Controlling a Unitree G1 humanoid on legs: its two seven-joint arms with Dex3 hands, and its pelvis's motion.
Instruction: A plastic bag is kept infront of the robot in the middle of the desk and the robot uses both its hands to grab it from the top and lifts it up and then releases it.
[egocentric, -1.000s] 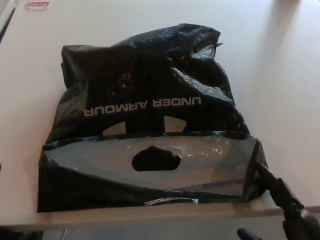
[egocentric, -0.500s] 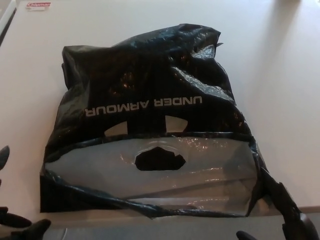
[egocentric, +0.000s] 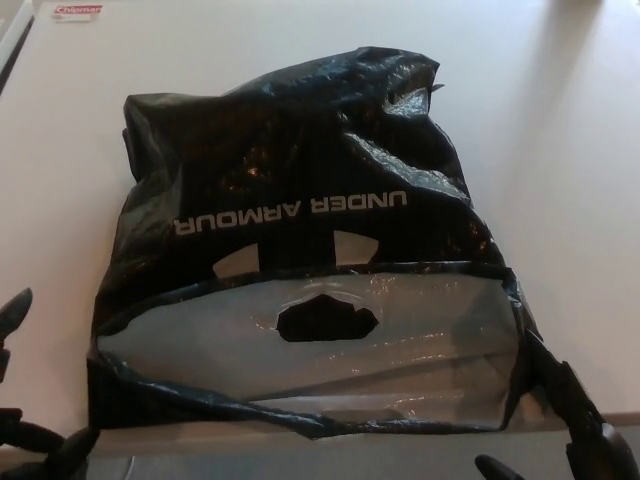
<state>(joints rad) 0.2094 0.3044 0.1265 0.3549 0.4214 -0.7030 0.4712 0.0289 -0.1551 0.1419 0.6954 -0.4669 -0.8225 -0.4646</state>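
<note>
My left hand has crept closer since a moment ago, left hand (egocentric: 25, 400) spread wide, right hand (egocentric: 575, 420) touching the corner, grip unclear, flanking the black Under Armour bag (egocentric: 300, 260) lying mid-table (egocentric: 560, 150) for a top grab.

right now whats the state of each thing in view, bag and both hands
plastic bag: lying crumpled on the desk, handle cutout at the near end, not lifted
left hand: open, fingers apart, beside the bag's near left corner, holding nothing
right hand: open, at the bag's near right corner, grip not visible
</note>
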